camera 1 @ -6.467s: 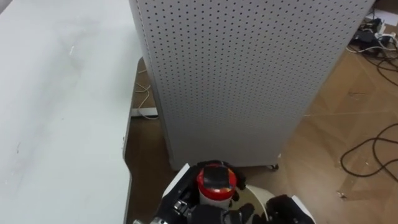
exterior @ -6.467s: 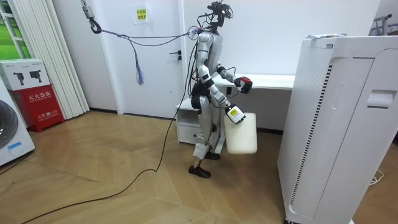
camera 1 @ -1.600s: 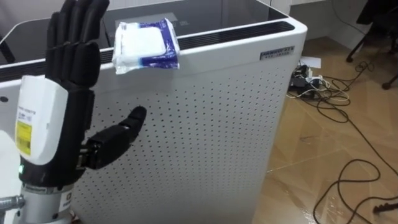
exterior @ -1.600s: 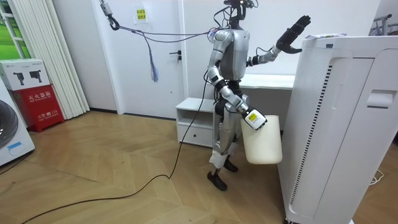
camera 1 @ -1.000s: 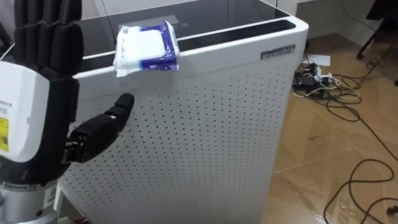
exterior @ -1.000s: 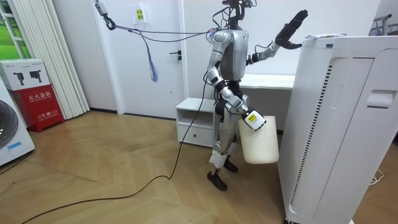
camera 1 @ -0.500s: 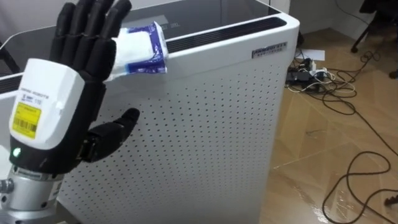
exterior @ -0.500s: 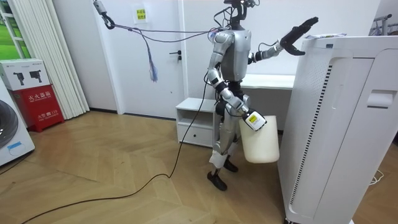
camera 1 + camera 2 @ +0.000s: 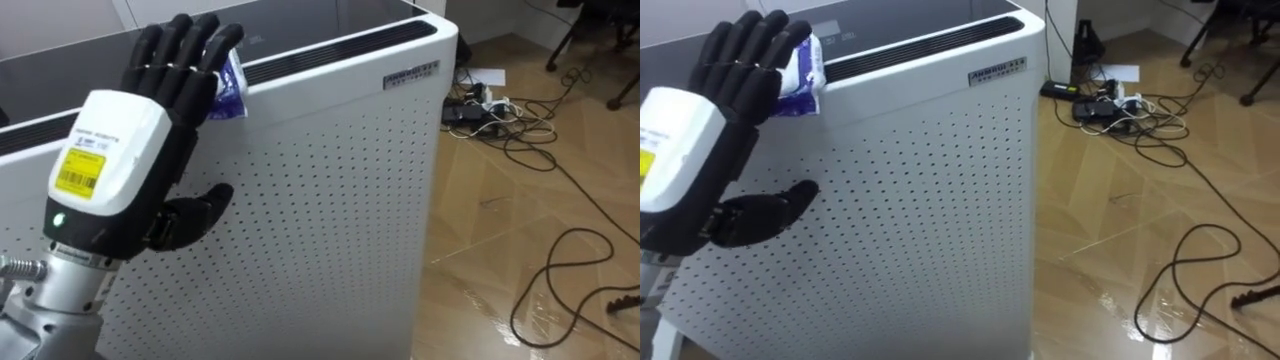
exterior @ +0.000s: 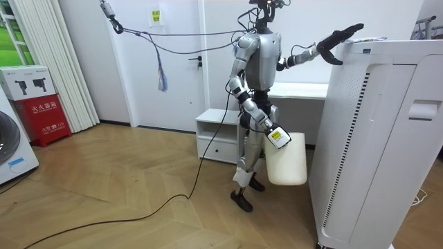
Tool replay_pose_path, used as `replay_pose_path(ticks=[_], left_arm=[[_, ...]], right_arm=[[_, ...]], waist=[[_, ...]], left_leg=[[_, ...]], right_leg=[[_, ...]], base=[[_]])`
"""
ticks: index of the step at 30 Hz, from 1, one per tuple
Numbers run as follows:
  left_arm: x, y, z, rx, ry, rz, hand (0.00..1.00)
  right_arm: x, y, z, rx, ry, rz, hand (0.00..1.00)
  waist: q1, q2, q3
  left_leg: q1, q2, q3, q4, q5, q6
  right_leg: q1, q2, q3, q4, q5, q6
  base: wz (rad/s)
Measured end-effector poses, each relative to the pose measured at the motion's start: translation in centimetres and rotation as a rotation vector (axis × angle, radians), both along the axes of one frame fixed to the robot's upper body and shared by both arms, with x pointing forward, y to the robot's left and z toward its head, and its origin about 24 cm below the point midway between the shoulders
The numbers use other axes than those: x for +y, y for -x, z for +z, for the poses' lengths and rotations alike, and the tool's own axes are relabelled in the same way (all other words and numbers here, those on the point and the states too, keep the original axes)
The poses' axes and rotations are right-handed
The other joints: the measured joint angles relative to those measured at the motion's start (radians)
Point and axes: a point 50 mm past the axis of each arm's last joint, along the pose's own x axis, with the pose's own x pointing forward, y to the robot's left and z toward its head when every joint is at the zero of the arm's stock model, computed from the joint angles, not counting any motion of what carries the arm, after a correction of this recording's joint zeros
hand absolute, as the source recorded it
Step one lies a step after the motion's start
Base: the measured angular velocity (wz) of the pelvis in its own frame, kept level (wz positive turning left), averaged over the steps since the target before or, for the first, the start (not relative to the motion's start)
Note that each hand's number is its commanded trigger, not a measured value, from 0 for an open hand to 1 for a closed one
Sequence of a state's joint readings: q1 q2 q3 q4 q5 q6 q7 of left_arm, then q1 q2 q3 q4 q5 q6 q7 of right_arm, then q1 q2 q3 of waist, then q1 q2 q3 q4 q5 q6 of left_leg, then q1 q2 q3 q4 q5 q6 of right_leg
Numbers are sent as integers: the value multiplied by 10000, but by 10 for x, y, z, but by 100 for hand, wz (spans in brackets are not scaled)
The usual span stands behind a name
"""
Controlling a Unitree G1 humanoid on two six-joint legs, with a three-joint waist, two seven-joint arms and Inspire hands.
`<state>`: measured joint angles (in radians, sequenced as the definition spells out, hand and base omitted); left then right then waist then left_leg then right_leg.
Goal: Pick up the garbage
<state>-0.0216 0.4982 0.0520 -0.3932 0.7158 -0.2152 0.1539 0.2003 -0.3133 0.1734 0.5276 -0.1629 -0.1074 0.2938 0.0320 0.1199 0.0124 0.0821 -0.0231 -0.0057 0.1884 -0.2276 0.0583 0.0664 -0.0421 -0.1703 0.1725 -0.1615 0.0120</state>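
Note:
A white-and-blue tissue packet [image 9: 229, 90] lies on the top edge of a tall white perforated unit [image 9: 330, 190]. My left hand [image 9: 125, 165] is raised against that unit, open, its straight fingers reaching over the packet and hiding most of it. Whether they touch it I cannot tell. In the room view I stand beside the unit [image 10: 377, 138] with the left hand [image 10: 340, 36] stretched out to its top. My right hand [image 10: 275, 136] hangs low at my side, shut on a white bin [image 10: 286, 162].
Dark cables and a power strip [image 9: 500, 115] lie on the wooden floor to the right of the unit. Behind me stand a white desk [image 10: 299, 90] and a low white cabinet [image 10: 216, 135]. A cable [image 10: 138, 207] trails over the floor.
The left hand has moved forward and up over the packet, which now shows only at its fingertips. The view has shifted a little.

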Motion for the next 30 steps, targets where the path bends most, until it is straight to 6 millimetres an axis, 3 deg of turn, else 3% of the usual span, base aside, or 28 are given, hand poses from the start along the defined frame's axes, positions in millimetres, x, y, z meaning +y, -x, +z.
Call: replay_pose_path(ticks=[13, 16, 21, 22, 23, 30], left_arm=[[11, -19, -1, 1748, -59, 342, 0], [14, -24, -4, 2261, -200, 503, 0], [25, -30, -6, 2969, -366, 838, 0], [26, -31, -5, 3019, -414, 880, 78], [29, -31, -3, 3121, -491, 967, 100], [37, -31, 8, 3408, -715, 1157, 100]], right_arm=[[-2, -1, 2, 275, 121, 21, 100], [-5, 0, 1, 454, 322, 25, 100], [-11, 0, 1, 575, 613, -106, 100], [-11, -1, 2, 563, 661, -82, 100], [-11, -2, 4, 537, 734, -44, 100], [-9, -9, 12, 119, 848, -55, 100]], waist=[[0, 128, -37], [-23, 260, -96], [-6, 452, -60], [-1, 441, -52], [-11, 426, -42], [21, 365, -10]], left_leg=[[99, 8, 42, 16, 1, 1], [108, 0, 46, 49, 3, 4], [73, -14, 199, 76, 48, 0], [55, -15, 229, 80, 53, -7], [17, -12, 243, 89, 73, -25], [-14, 42, 290, 81, 119, -72]], right_leg=[[4, 1, 40, 156, -1, 1], [-1, -4, 44, 226, -2, 2], [-260, -72, 169, 609, -121, -32], [-325, -81, 185, 688, -153, -48], [-373, -81, 194, 709, -166, -62], [-480, -20, 248, 688, -175, -108]], base=[[0], [0], [-7], [-5], [-9], [-2]])
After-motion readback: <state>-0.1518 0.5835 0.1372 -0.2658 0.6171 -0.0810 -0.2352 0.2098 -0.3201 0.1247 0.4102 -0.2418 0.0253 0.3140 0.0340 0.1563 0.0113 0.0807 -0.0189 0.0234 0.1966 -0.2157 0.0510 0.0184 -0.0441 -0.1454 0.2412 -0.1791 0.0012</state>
